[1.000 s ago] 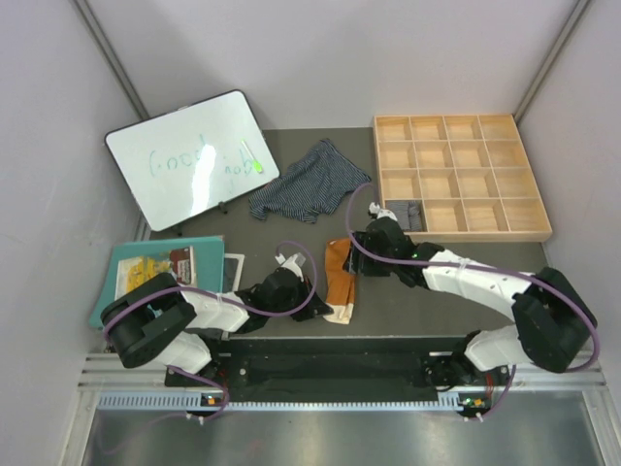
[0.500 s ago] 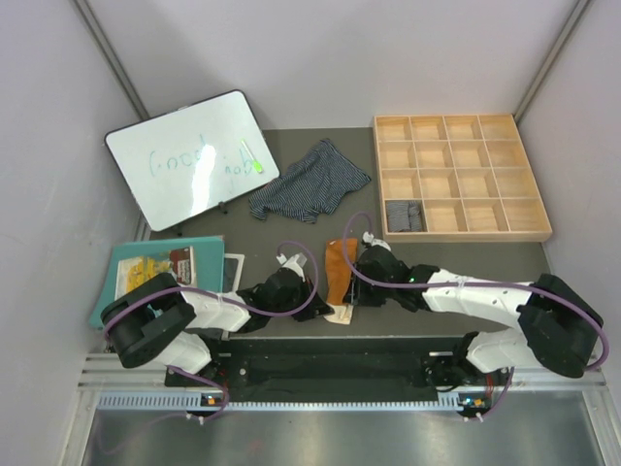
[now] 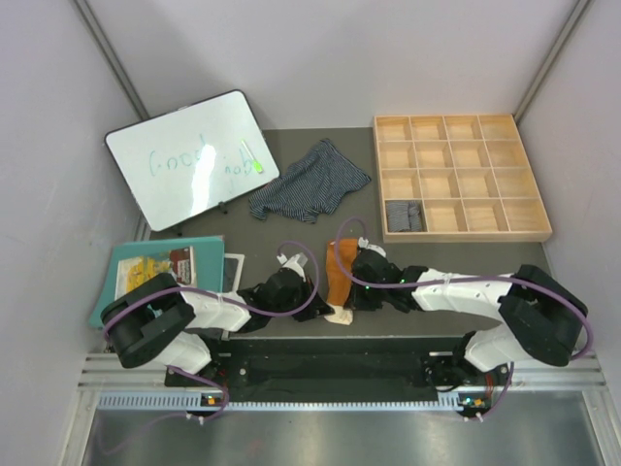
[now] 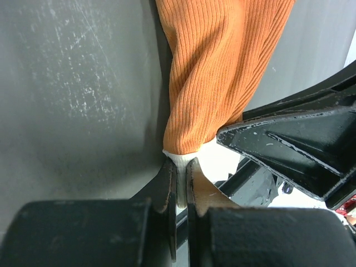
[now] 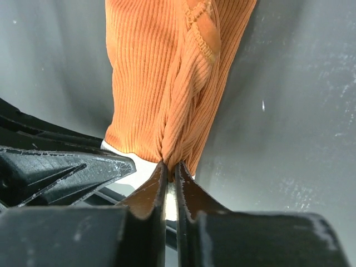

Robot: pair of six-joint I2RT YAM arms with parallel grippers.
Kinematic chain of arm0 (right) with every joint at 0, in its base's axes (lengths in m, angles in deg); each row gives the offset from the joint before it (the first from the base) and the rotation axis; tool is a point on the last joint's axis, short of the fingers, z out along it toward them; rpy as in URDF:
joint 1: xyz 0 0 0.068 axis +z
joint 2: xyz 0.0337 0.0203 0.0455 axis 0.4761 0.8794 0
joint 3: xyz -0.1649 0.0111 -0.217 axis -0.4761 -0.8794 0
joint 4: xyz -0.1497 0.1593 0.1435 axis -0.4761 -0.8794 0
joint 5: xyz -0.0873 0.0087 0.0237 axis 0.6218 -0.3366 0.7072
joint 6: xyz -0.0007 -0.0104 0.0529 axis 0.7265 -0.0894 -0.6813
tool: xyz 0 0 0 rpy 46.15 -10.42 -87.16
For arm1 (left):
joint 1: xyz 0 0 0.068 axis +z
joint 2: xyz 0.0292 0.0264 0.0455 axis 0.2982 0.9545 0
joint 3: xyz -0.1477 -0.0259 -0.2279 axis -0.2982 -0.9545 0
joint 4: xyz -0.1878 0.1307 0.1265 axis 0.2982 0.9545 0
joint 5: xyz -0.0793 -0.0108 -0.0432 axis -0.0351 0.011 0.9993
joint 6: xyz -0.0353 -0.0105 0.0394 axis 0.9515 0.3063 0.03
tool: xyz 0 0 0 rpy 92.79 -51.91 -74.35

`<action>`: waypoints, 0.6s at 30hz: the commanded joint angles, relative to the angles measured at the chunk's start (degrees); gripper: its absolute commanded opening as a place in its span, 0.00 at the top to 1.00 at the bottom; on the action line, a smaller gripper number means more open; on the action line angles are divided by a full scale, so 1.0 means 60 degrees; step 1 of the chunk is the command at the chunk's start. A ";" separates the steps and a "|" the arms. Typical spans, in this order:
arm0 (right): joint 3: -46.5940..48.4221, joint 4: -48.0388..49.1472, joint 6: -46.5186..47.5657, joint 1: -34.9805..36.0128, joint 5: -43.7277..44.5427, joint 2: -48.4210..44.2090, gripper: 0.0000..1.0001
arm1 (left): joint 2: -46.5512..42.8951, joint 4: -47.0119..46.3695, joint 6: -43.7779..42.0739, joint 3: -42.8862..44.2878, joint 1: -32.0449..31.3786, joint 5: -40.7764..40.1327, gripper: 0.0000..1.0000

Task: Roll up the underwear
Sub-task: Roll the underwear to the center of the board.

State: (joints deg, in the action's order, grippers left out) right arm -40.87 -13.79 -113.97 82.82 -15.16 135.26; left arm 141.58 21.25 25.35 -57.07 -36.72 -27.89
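Rust-orange ribbed cloth underwear (image 4: 217,67) with cream waistband: likely soft, light, floppy; left gripper (image 4: 181,167) and right gripper (image 5: 171,169) each pinched closed on its waistband end, the sensible hold.

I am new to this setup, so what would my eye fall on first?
The rust-orange underwear near the front edge is pinched by the left gripper and right gripper. Behind it lie dark striped underwear, a whiteboard at far left and a wooden tray at far right.

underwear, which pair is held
The rust-orange pair, pinched by left fingers and right fingers; the striped pair lies loose, the grey one sits in the tray.
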 commanded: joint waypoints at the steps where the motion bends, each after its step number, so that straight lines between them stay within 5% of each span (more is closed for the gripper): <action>1: 0.0121 0.0099 -0.0166 0.0266 -0.0159 0.0515 1.00 | 0.0002 0.1246 -0.0135 -0.0054 -0.0203 0.0162 0.96; 6: -0.0069 0.0055 -0.0196 0.0280 -0.0086 0.0560 1.00 | -0.0438 0.1584 -0.0091 -0.0142 -0.0203 -0.0204 0.72; 12: -0.0157 0.0420 -0.0181 0.0266 -0.0203 0.0589 1.00 | 0.0174 0.0561 -0.0019 -0.0259 -0.0203 0.0117 0.67; 15: -0.0201 0.0537 -0.0093 0.0280 -0.0261 0.0501 1.00 | 0.0774 -0.0185 0.0099 -0.0187 -0.0203 0.0513 0.78; 16: -0.0230 0.0553 -0.0035 0.0266 -0.0276 0.0443 1.00 | 0.0908 -0.0304 0.0099 -0.0157 -0.0189 0.0615 0.93; 18: -0.0231 0.0509 0.0214 0.0266 -0.0233 0.0311 0.97 | 0.1113 -0.0277 0.0027 0.0018 -0.0116 0.0908 1.00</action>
State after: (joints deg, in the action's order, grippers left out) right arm -40.81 -11.54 -114.49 83.00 -15.09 136.83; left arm 142.98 19.44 26.44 -57.13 -36.85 -25.96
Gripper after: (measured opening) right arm 0.024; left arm 0.078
